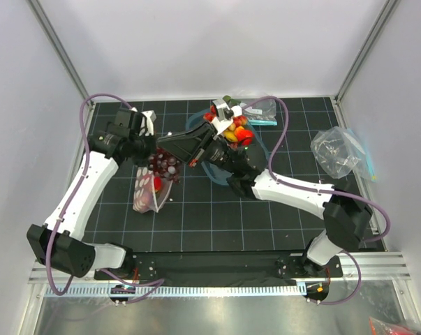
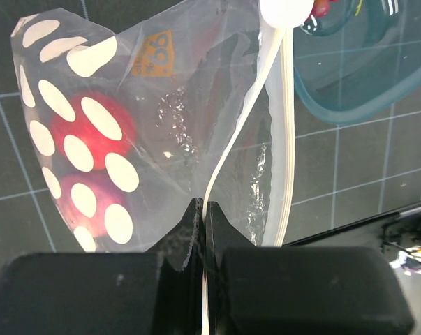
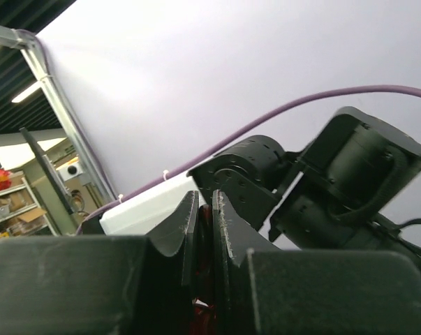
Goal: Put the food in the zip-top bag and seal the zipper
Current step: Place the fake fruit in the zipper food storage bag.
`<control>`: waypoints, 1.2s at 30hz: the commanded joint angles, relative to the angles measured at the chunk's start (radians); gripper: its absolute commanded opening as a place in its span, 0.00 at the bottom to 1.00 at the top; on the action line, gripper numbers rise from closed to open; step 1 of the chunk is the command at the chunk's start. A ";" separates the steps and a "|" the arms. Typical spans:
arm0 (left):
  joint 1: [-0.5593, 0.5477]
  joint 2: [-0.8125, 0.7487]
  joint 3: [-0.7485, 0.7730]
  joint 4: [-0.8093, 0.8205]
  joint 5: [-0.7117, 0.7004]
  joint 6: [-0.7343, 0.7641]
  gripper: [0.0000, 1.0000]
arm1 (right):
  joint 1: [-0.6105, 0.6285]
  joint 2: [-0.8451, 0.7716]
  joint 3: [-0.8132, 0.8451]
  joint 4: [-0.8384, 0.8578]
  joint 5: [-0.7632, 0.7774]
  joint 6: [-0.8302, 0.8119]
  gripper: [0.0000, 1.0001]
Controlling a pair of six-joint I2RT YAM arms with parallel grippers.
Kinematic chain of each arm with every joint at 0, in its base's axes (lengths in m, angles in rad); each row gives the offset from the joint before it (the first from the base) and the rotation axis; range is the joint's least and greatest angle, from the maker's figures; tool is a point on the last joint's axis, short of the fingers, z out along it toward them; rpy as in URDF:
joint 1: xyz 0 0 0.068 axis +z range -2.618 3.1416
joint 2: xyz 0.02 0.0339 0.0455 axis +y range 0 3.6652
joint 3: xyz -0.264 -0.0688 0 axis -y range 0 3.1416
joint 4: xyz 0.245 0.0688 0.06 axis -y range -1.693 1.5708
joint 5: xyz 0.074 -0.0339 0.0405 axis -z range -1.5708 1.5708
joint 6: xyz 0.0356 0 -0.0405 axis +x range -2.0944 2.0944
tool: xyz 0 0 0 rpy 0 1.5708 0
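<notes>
The clear zip-top bag (image 1: 149,192) with white dots hangs left of centre. My left gripper (image 1: 149,143) is shut on its white zipper strip (image 2: 288,139), which runs up between the jaws (image 2: 204,206). Inside the bag (image 2: 175,125) I see the red tomato (image 2: 67,125) and below it a pinkish-red piece, probably the onion (image 2: 67,185). The dark grape bunch (image 1: 165,164) sits at the bag's mouth. My right gripper (image 1: 163,142) is right above it, next to the left gripper. Its jaws (image 3: 204,199) pinch a dark red glossy thing, seemingly the grapes.
A blue tray (image 1: 196,124) with several more toy foods (image 1: 234,131) lies behind the right wrist; its rim shows in the left wrist view (image 2: 357,105). Two plain clear bags lie at back centre (image 1: 262,108) and at the right (image 1: 336,150). Walls enclose the mat.
</notes>
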 commanded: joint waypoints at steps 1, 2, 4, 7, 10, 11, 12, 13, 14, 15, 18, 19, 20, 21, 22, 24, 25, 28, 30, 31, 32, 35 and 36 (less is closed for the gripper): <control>0.036 -0.001 0.025 0.025 0.104 -0.004 0.00 | 0.014 0.045 0.076 0.081 -0.064 -0.007 0.01; 0.046 0.002 0.028 0.024 0.121 -0.004 0.00 | 0.016 0.055 0.099 0.078 -0.087 -0.001 0.01; 0.060 0.016 0.031 0.026 0.144 -0.002 0.00 | 0.021 0.086 0.122 0.071 -0.106 0.000 0.01; 0.102 0.034 0.023 0.032 0.208 -0.001 0.00 | 0.022 0.133 0.170 0.068 -0.138 0.006 0.01; 0.145 0.048 0.008 0.048 0.286 -0.010 0.00 | 0.024 0.185 0.231 0.059 -0.167 0.005 0.01; 0.158 0.050 0.003 0.053 0.311 -0.013 0.00 | 0.024 0.198 0.245 0.051 -0.175 0.003 0.01; 0.163 0.050 -0.006 0.064 0.335 -0.017 0.00 | 0.024 0.210 0.259 0.039 -0.192 -0.003 0.01; 0.168 0.050 -0.007 0.067 0.339 -0.019 0.00 | 0.024 0.227 0.279 0.035 -0.199 -0.006 0.01; 0.178 0.050 -0.012 0.071 0.342 -0.021 0.00 | 0.024 0.236 0.285 0.035 -0.206 -0.010 0.01; 0.184 0.050 -0.015 0.075 0.360 -0.024 0.00 | 0.022 0.241 0.288 0.033 -0.210 -0.021 0.01; 0.204 0.051 -0.026 0.082 0.405 -0.030 0.00 | 0.025 0.243 0.290 0.018 -0.221 -0.070 0.01; 0.207 0.053 -0.027 0.081 0.409 -0.030 0.00 | 0.024 0.242 0.285 0.009 -0.221 -0.086 0.01; 0.211 0.053 -0.027 0.081 0.412 -0.031 0.00 | 0.024 0.236 0.284 -0.002 -0.224 -0.099 0.01; 0.218 0.051 -0.027 0.078 0.411 -0.033 0.00 | 0.022 0.232 0.280 -0.028 -0.226 -0.118 0.01; 0.224 0.048 -0.027 0.078 0.414 -0.034 0.00 | 0.022 0.227 0.271 -0.041 -0.230 -0.144 0.01; 0.235 0.041 -0.029 0.078 0.415 -0.034 0.00 | 0.021 0.210 0.254 -0.053 -0.233 -0.170 0.01; 0.238 0.038 -0.030 0.078 0.414 -0.036 0.00 | 0.019 0.204 0.227 -0.050 -0.223 -0.175 0.01; 0.244 0.031 -0.037 0.082 0.415 -0.040 0.00 | 0.004 0.192 0.189 -0.021 -0.215 -0.175 0.01; 0.247 0.030 -0.044 0.088 0.431 -0.045 0.00 | -0.007 0.187 0.172 -0.001 -0.204 -0.167 0.01; 0.253 0.028 -0.046 0.088 0.428 -0.048 0.00 | -0.012 0.186 0.153 0.010 -0.200 -0.162 0.01; 0.255 0.025 -0.049 0.094 0.428 -0.050 0.00 | -0.016 0.184 0.142 0.025 -0.183 -0.156 0.01; 0.261 0.018 -0.058 0.099 0.428 -0.053 0.00 | -0.047 0.186 0.092 0.108 -0.152 -0.103 0.01; 0.263 0.016 -0.060 0.099 0.423 -0.051 0.00 | -0.059 0.187 0.081 0.160 -0.146 -0.068 0.01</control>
